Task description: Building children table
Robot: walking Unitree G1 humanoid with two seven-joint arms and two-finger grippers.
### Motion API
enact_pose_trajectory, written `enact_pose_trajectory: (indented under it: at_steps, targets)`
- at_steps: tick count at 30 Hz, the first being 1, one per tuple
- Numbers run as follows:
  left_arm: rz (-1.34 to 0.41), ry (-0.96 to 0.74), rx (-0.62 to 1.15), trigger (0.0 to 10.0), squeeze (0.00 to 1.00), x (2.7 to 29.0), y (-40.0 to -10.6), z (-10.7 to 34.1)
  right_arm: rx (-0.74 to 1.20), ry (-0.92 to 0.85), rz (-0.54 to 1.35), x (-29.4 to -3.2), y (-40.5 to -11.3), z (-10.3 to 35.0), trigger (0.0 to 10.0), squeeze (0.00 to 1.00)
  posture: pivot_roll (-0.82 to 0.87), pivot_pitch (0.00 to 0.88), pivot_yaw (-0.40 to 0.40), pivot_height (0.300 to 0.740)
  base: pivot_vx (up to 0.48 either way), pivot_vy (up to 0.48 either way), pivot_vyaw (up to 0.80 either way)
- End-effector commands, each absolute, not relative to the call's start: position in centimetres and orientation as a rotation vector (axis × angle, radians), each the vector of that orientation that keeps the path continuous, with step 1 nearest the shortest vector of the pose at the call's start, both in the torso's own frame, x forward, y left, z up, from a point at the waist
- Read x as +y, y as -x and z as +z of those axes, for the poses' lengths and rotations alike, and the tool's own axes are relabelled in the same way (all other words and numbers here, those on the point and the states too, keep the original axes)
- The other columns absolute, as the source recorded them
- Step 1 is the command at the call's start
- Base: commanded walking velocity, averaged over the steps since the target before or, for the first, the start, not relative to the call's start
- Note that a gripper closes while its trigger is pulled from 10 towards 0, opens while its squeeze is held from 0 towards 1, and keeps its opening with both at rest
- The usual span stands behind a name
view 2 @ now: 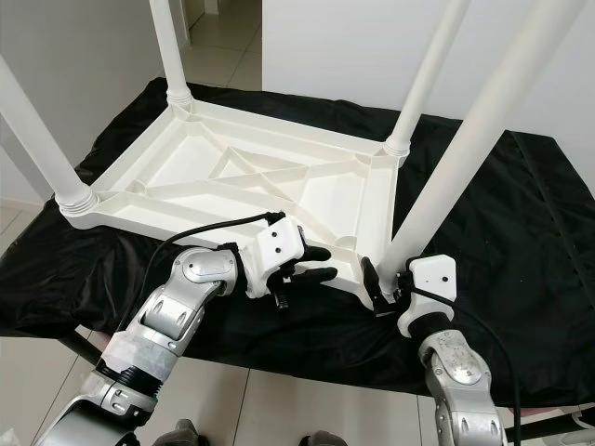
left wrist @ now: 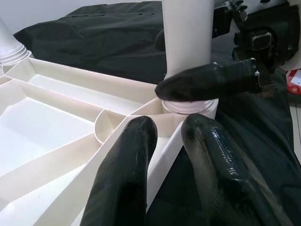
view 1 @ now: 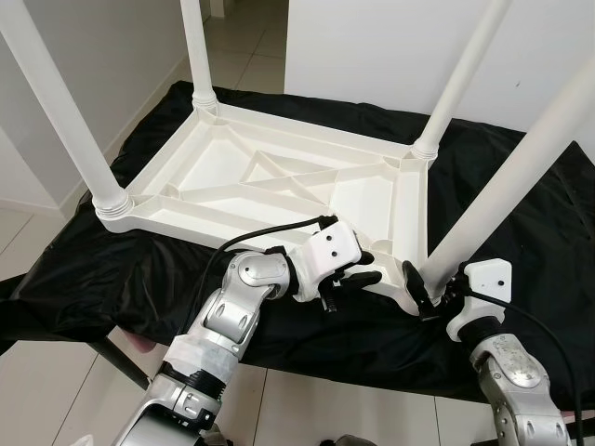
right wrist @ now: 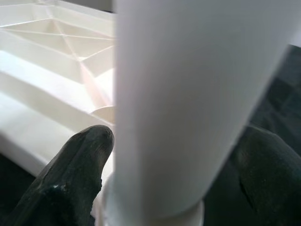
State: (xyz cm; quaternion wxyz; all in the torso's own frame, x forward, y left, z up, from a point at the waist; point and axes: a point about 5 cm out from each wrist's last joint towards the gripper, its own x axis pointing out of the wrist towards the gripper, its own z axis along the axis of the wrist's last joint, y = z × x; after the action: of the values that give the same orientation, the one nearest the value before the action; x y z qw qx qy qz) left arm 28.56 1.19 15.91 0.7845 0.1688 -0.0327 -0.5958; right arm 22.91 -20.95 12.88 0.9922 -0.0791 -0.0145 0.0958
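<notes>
Low at frame right, the right claw (view 1: 429, 299) clenches the near leg (view 1: 521, 177), cut off above, while the left claw (view 1: 367, 269), fingers parted, straddles the tabletop (view 1: 279, 177) rim.

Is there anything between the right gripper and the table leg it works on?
Nothing visible. The right gripper has its fingers on either side of the near-right leg, just above its socket in the upturned tabletop.

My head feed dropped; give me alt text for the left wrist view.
The left end effector straddles the near rim of the upturned white table top, fingers apart. Just beyond, a white table leg stands in its corner socket, a right end effector finger against its base, black cloth behind.
</notes>
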Motion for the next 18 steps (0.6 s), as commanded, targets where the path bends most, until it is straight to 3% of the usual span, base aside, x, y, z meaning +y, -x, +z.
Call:
enact_pose_trajectory:
  at_steps: [1,7,8,9,10,11,18]
  targets:
    - [-1.151,-0.358,-0.086,10.0,0.00,1.3,-29.0,16.0,-0.033,0.165,0.259,-21.1,-23.5,12.8,10.0,0.00,-0.01,0.005,-0.032,0.740,0.000,0.000,0.00]
    - [-1.159,-0.352,-0.090,10.0,0.00,1.0,-29.0,16.1,0.015,0.215,0.393,-20.9,-24.6,11.9,10.0,0.00,-0.01,0.006,-0.030,0.740,0.000,0.000,0.00]
    - [-1.161,-0.351,-0.091,10.0,0.00,1.0,-29.0,16.2,0.021,0.225,0.415,-20.8,-24.8,11.7,7.8,0.00,-0.01,0.007,-0.032,0.740,0.000,0.000,0.00]
    - [-1.161,-0.351,-0.091,10.0,0.00,1.0,-29.0,16.2,0.021,0.225,0.415,-20.8,-24.8,11.7,7.8,0.00,-0.01,0.007,-0.032,0.740,0.000,0.000,0.00]
    - [-1.162,-0.352,-0.092,10.0,0.00,0.9,-29.0,16.2,0.026,0.227,0.431,-20.8,-24.9,11.5,2.0,0.00,0.00,0.008,-0.033,0.740,0.000,0.000,0.00]
    - [-1.162,-0.352,-0.093,10.0,0.00,0.9,-29.0,16.2,0.029,0.225,0.442,-20.9,-25.0,11.3,0.0,0.00,0.00,0.008,-0.036,0.740,0.000,0.000,0.00]
    - [-1.159,-0.351,-0.097,10.0,0.00,0.9,-28.9,16.3,0.048,0.215,0.453,-21.3,-24.9,10.7,0.0,0.00,0.00,0.009,-0.038,0.740,0.000,0.000,0.00]
